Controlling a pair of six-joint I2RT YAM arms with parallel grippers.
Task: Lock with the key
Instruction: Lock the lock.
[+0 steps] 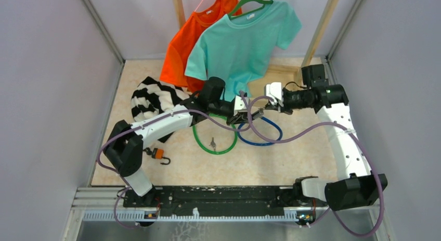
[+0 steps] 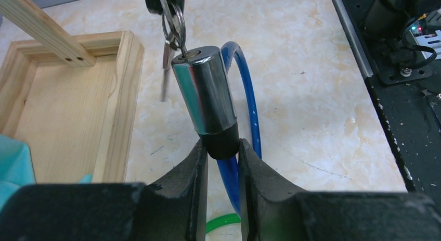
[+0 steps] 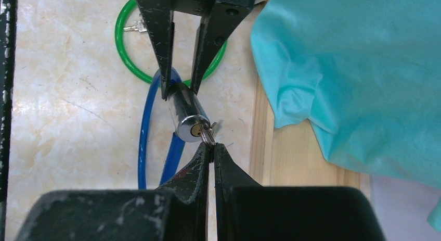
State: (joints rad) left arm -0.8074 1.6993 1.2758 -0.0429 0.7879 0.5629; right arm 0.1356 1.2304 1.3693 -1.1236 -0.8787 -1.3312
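Note:
The lock is a chrome cylinder (image 2: 203, 90) with a black end, on a blue cable (image 2: 249, 95). My left gripper (image 2: 222, 147) is shut on that black end and holds the cylinder up off the table. A key (image 2: 180, 46) on a ring (image 2: 174, 20) sits in the keyhole at the cylinder's face (image 3: 193, 129). My right gripper (image 3: 212, 146) is shut on the key's ring right at the keyhole. From above, both grippers meet over the blue cable loop (image 1: 270, 139) at mid-table, the left gripper (image 1: 244, 116) facing the right gripper (image 1: 260, 110).
A green cable lock (image 1: 218, 150) with its own keys (image 1: 212, 143) lies beside the blue loop. An orange and black strap with a hook lies front left. A striped cloth (image 1: 151, 98), hanging orange (image 1: 179, 48) and teal shirts (image 1: 244, 43), and a wooden stand base (image 2: 62, 111) are behind.

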